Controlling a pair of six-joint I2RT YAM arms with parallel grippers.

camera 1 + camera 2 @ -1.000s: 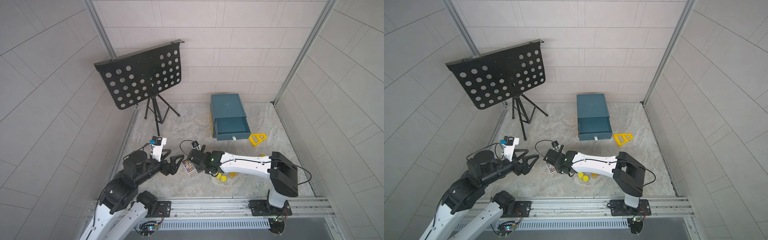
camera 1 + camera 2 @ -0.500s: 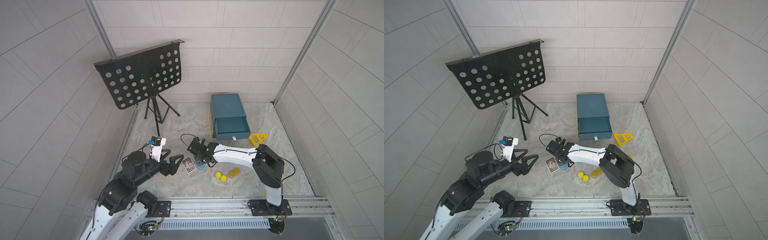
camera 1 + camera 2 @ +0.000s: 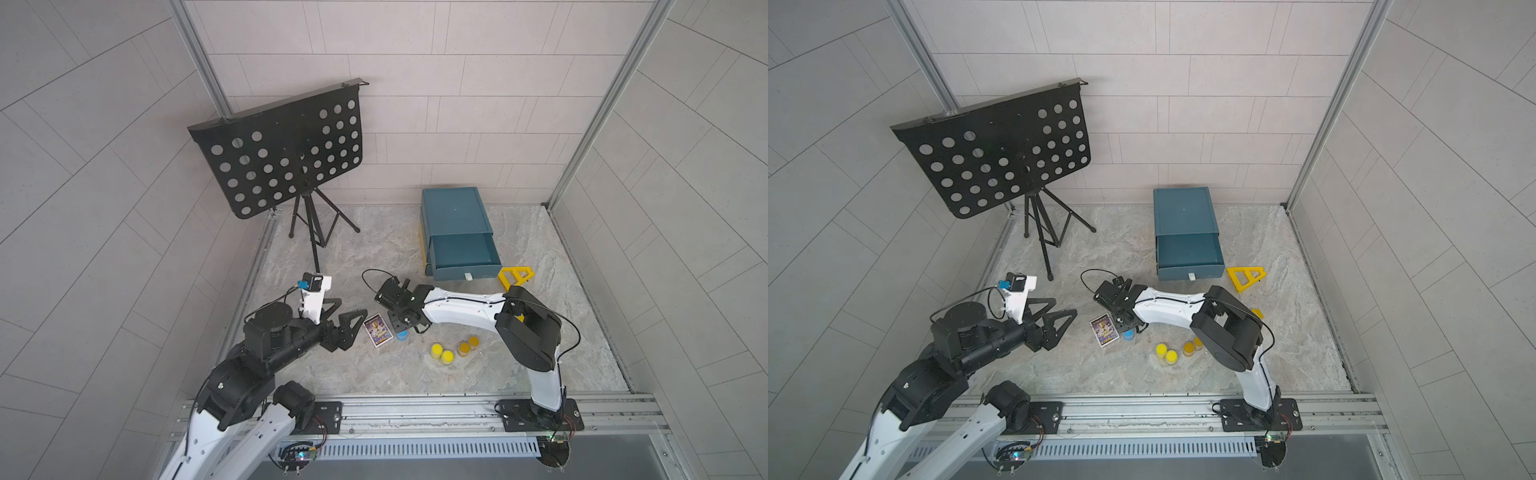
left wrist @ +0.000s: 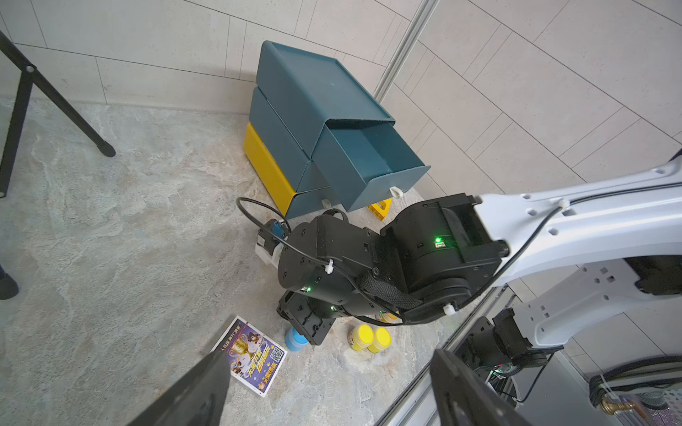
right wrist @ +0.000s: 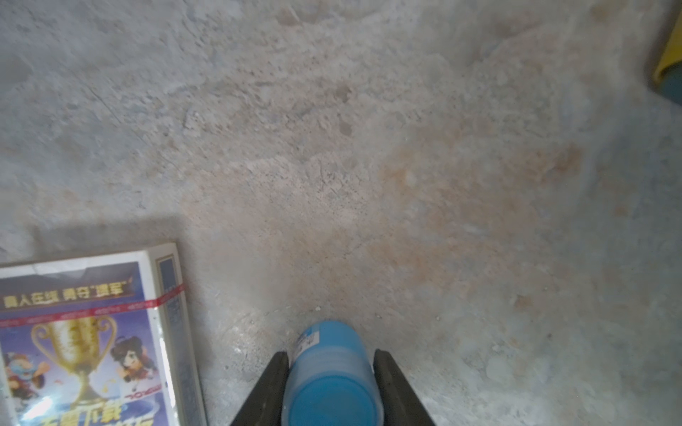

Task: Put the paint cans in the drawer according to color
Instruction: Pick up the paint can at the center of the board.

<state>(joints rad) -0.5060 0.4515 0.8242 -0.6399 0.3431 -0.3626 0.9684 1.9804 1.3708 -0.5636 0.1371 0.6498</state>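
Snugly gripped, ready to lift

Both top views: the right end effector point(image 3: 404, 329) stands over the blue paint can point(image 3: 401, 335), just beside the glossy card point(image 3: 377, 330). The yellow paint cans point(image 3: 436, 349) and amber paint cans point(image 3: 464, 347) sit farther off, with the open drawer point(image 3: 463, 272) well beyond.

Left wrist view: the left end effector point(image 4: 330, 369) gapes wide, empty.

Right wrist view: dark fingers point(image 5: 269, 387) clamp the smooth round can's sides, likely for lifting off the mottled worktop point(image 5: 369, 147).

Both top views look down from high opposite the drawer unit point(image 3: 455, 216), sharing the whole table point(image 3: 374, 249). Left wrist view faces it; right wrist view hugs the table.
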